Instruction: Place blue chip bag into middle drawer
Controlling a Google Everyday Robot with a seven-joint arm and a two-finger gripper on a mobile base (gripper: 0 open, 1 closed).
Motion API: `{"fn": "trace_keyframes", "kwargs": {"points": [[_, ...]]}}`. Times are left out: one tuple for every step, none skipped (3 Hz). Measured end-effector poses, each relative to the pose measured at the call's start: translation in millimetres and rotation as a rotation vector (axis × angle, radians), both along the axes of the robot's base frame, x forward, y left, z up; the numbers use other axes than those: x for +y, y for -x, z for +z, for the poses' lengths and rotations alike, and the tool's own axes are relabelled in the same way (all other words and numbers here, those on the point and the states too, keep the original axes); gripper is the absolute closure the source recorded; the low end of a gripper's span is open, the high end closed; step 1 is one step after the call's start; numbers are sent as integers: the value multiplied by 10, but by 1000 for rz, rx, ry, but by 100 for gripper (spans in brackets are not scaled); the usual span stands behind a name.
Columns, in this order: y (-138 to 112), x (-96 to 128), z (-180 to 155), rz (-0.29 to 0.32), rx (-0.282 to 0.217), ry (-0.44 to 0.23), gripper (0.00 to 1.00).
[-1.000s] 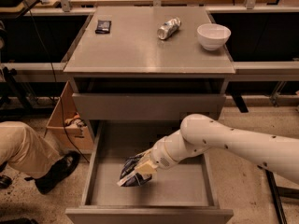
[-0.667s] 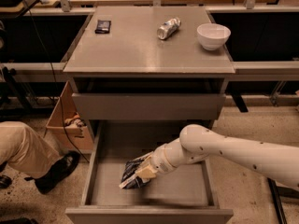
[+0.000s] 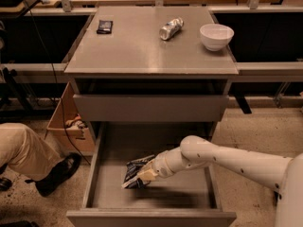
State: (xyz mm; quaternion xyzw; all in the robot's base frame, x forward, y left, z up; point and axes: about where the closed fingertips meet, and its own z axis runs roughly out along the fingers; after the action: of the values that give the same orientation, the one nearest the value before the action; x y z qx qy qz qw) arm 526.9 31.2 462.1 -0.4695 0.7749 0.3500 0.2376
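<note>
The blue chip bag point(image 3: 133, 170) is dark blue foil with white lettering and lies low inside the open middle drawer point(image 3: 180, 196), at its left-centre, at or just above the bottom. My gripper point(image 3: 142, 176) reaches into the drawer from the right on a white arm and is at the bag's right side, touching it. The gripper's body covers part of the bag. The drawer is pulled far out below a closed drawer front point(image 3: 150, 108).
On the cabinet top point(image 3: 142, 51) lie a small black rectangular object point(image 3: 104, 26), a crushed silver can point(image 3: 171, 28) and a white bowl point(image 3: 216, 36). A person's leg and black shoe point(image 3: 57, 173) are at the left, near a cardboard box point(image 3: 66, 124).
The arm has lowered and reached further left into the drawer, carrying the bag down toward the drawer bottom.
</note>
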Motion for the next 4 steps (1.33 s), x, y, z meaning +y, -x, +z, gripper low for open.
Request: {"fn": "trace_keyframes", "kwargs": {"points": [[-37, 9, -278, -3, 30, -1, 82], [25, 15, -508, -1, 66, 6, 58], [107, -32, -603, 3, 84, 18, 35], [156, -251, -459, -13, 62, 31, 4]]}}
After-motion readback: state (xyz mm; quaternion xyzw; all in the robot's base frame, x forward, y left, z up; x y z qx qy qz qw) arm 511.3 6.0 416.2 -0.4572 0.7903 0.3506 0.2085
